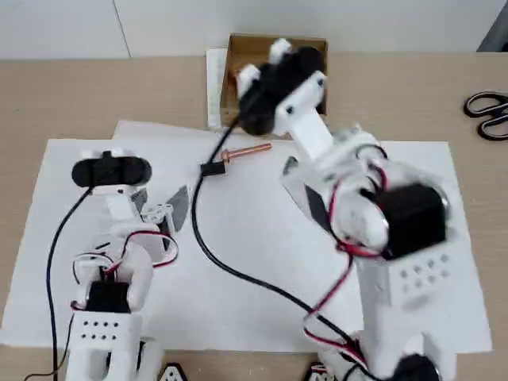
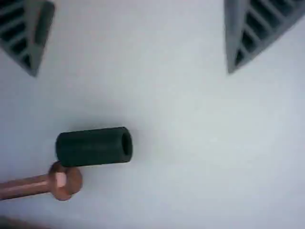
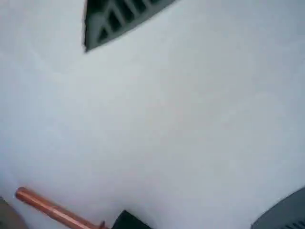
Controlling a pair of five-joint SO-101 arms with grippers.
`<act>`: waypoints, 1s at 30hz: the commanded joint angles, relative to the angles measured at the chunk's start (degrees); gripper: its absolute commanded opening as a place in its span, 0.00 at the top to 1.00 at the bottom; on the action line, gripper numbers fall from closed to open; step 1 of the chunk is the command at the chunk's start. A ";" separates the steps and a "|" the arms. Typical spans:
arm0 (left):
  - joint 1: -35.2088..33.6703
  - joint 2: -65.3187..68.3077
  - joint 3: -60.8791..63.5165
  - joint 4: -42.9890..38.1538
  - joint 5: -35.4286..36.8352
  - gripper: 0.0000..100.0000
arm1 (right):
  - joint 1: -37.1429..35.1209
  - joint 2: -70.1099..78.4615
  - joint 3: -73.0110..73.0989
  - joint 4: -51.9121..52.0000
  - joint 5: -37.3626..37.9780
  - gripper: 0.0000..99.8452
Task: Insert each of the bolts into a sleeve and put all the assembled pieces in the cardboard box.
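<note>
Insp. notes, current moment:

1. Left tool (image 2: pixel 131 70): jaws spread wide, nothing held. Both grey fingers (image 2: pixel 28 33) hang above the white paper (image 1: pixel 238 262), clear of all parts. In the high view we place this tool at the near-left of the sheet, pointing toward the middle.

2. Right tool (image 3: pixel 169 136): also wide open, nothing between the jaws. It sits over bare paper, right of centre, with the parts off to one side of it.

3. Bolt (image 1: pixel 246 151): copper, lying flat on the paper at centre-far, just in front of the cardboard box (image 1: pixel 246 40). Head end points toward the sleeve; shank points away, approx. parallel to the desk's far edge.

4. Sleeve (image 1: pixel 212 169): black, short cyl., lying on its side just beside the bolt head. Left wrist view shows the head against the sleeve's side wall; we cannot tell whether they touch. Bolt is not in the bore, so this pair is not assembled.

5. Cardboard box: at the far edge of the desk (image 1: pixel 63 87), partly covered by the right arm's wrist. Contents hidden from us.

6. Misc.: scissors (image 1: pixel 486 111) at the far-right of the desk, well apart from the parts. A black cable (image 1: pixel 206 238) runs across the paper between the arms.
</note>
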 commanded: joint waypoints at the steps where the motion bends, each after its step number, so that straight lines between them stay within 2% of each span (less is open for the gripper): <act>1: 0.97 -5.71 1.36 -3.16 0.00 0.76 | 3.30 -6.81 5.10 -1.10 -0.44 0.83; 6: 0.97 -11.69 3.47 -6.33 -0.26 0.76 | 4.44 -9.54 13.98 -4.26 8.44 0.83; 14: 0.70 -15.12 8.48 -5.98 -0.44 0.76 | 7.08 -9.54 33.23 -19.82 13.10 0.83; 20: -0.53 -15.12 10.33 -6.42 -0.18 0.76 | 8.48 -9.71 48.26 -32.92 11.25 0.83; 24: -0.53 -15.12 10.68 -6.42 -0.18 0.76 | 10.86 -9.98 55.38 -35.65 11.25 0.83; 30: -0.53 -15.12 11.21 -6.42 -0.18 0.76 | 13.93 -10.07 56.09 -35.56 11.25 0.83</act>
